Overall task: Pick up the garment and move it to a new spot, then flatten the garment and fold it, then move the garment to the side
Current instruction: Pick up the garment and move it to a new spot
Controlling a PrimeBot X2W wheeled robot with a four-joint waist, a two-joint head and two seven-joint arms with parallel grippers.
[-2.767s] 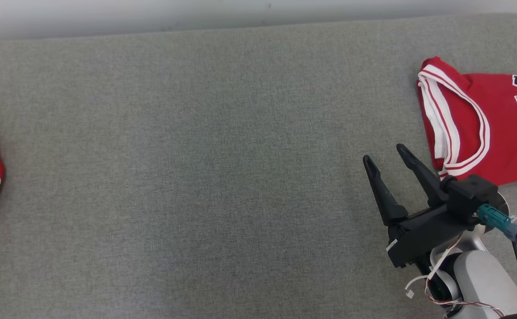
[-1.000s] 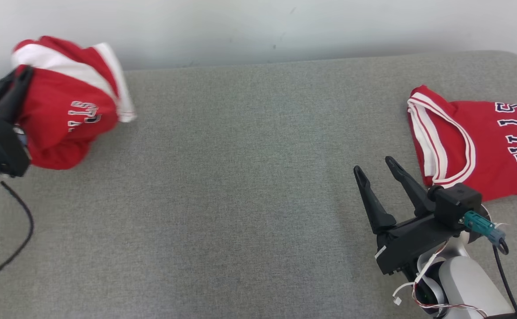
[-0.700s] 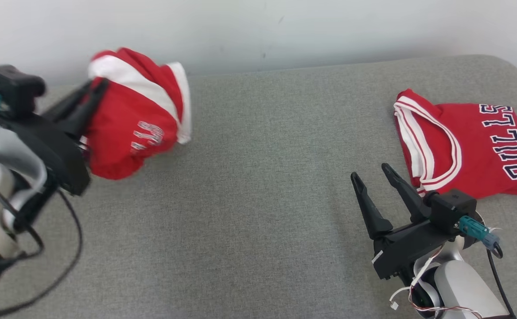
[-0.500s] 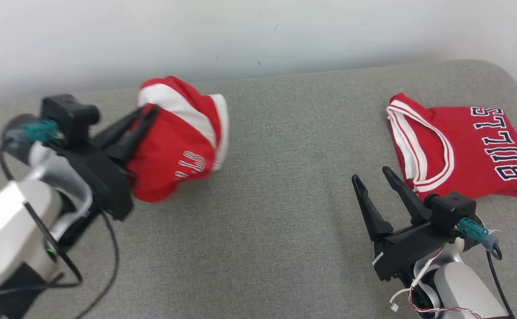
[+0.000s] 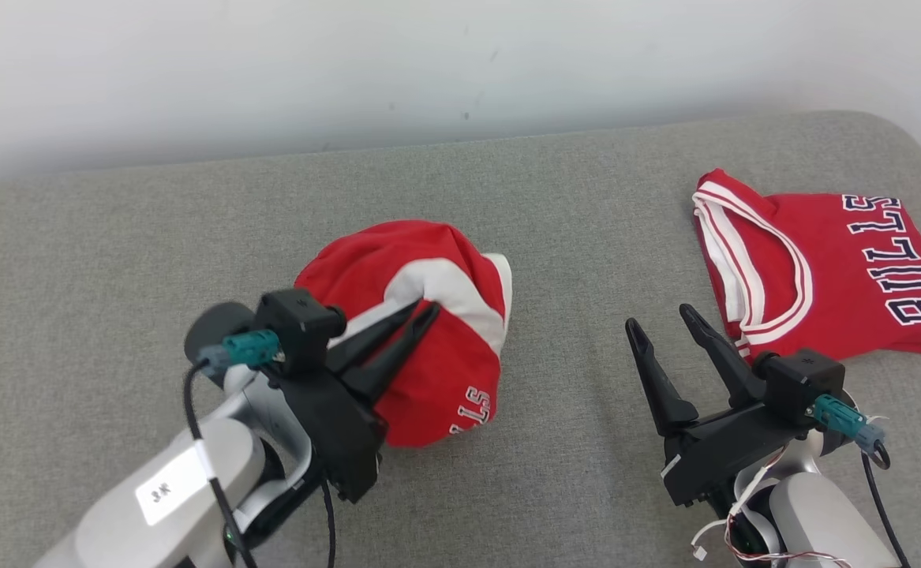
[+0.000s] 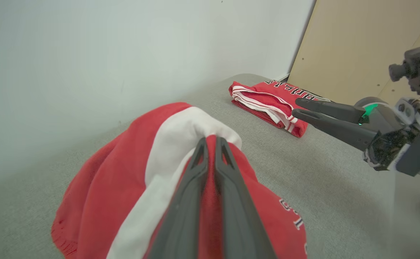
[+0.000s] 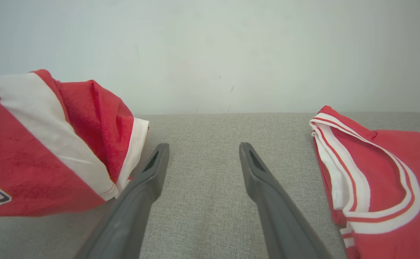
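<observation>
garment (image 5: 460,355), a red and white bundle over the middle of the grey cushion (image 5: 555,237), pinched between the closed fingers of the left gripper (image 5: 425,308). right gripper (image 5: 659,317) spread wide, holding nothing, close to a folded red jersey (image 5: 831,276) at the cushion's right end.

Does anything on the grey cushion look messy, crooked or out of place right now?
Only the red garment stands out: it is bunched into a crumpled lump, pinched in the shut left gripper near the middle of the grey cushion. The folded jersey lies neat at the right, beside the open right gripper. Nothing looks damaged.
</observation>
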